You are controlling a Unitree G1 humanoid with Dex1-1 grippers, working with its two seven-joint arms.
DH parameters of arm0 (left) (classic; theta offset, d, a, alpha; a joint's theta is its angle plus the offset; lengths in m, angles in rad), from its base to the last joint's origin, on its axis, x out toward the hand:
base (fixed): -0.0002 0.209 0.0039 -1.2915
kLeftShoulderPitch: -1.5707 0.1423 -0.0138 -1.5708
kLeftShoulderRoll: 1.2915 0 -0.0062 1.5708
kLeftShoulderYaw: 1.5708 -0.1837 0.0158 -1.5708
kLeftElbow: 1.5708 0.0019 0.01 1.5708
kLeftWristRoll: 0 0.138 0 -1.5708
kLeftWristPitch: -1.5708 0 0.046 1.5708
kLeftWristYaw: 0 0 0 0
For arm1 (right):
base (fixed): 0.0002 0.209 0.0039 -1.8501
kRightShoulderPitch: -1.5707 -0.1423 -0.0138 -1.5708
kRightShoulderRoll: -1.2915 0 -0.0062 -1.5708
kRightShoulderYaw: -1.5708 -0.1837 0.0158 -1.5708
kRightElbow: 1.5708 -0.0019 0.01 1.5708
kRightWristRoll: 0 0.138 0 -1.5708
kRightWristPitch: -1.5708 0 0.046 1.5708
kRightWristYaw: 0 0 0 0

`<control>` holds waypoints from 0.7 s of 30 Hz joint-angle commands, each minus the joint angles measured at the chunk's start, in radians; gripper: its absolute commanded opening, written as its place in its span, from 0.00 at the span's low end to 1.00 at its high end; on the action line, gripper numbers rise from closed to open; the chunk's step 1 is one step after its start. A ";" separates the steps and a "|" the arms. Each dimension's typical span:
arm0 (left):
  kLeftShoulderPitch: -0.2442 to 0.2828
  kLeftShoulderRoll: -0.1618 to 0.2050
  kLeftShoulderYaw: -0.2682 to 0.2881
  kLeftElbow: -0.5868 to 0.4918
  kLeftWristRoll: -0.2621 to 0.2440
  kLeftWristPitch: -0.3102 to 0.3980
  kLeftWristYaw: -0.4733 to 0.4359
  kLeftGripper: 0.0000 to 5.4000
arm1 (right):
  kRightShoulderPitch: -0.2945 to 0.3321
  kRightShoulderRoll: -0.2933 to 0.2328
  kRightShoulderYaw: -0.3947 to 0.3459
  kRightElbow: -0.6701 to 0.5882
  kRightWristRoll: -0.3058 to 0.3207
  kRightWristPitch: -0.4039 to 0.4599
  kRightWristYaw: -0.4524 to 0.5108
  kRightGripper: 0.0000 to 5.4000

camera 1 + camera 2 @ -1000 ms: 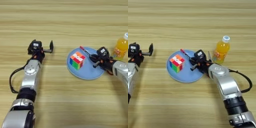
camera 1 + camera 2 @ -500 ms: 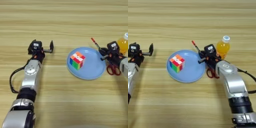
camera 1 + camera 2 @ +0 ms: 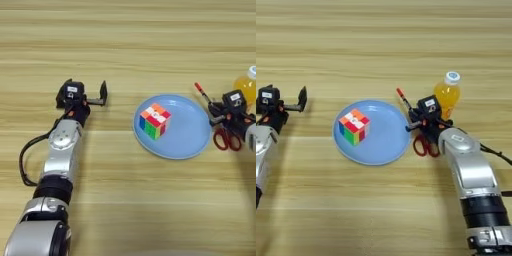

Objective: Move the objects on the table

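Right gripper on pen — beside scissors, bottle

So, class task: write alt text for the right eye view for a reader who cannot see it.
A multicoloured puzzle cube sits on a round light-blue plate on a light wooden table. At the plate's right edge the right pincer holds a slim red-tipped pen, beside red-handled scissors.
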 commanded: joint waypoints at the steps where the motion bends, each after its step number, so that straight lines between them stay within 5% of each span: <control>1: -0.009 -0.002 -0.005 -0.013 0.008 0.013 0.006 1.00 | -0.004 0.012 0.015 0.053 -0.008 -0.021 0.001 0.09; 4: -0.008 -0.002 -0.005 -0.014 0.008 0.014 0.006 1.00 | -0.009 0.013 0.018 0.073 -0.008 -0.031 0.001 0.09; 21: -0.007 -0.002 -0.006 -0.014 0.007 0.012 0.005 1.00 | -0.001 0.010 0.013 0.059 -0.004 -0.046 -0.003 0.48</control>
